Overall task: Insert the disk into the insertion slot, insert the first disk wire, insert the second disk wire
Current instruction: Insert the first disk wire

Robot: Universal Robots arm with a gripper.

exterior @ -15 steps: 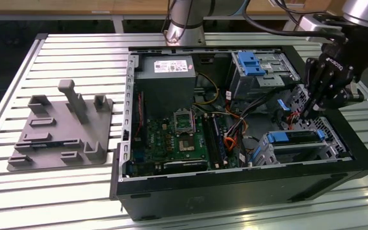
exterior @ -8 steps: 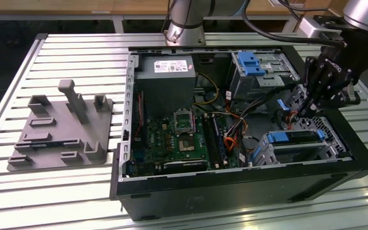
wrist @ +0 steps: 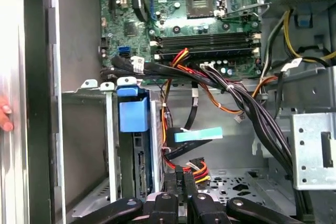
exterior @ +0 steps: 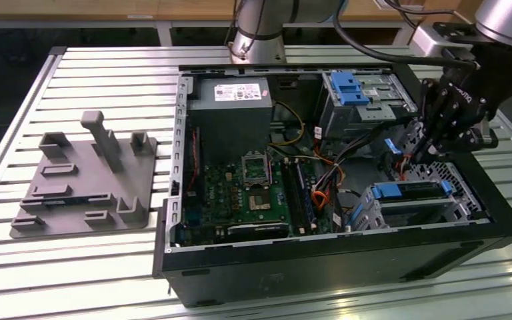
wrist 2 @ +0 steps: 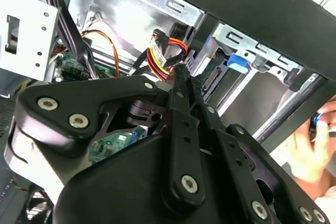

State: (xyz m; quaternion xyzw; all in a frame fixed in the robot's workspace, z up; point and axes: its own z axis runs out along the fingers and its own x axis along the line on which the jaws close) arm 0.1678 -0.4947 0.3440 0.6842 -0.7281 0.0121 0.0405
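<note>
Blue-framed disk (exterior: 412, 191) is sitting in the insertion slot (exterior: 370, 212), exterior view's 6 o'clock from fingers (exterior: 423, 143) pinching tight on the red-yellow disk wire (wrist: 195, 167).

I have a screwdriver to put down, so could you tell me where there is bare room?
Bare slats of the table lie beyond the grey fixture plate, toward the exterior view's upper left, and in front of it. Inside the computer case it is crowded: cables bunch around the gripper.
</note>
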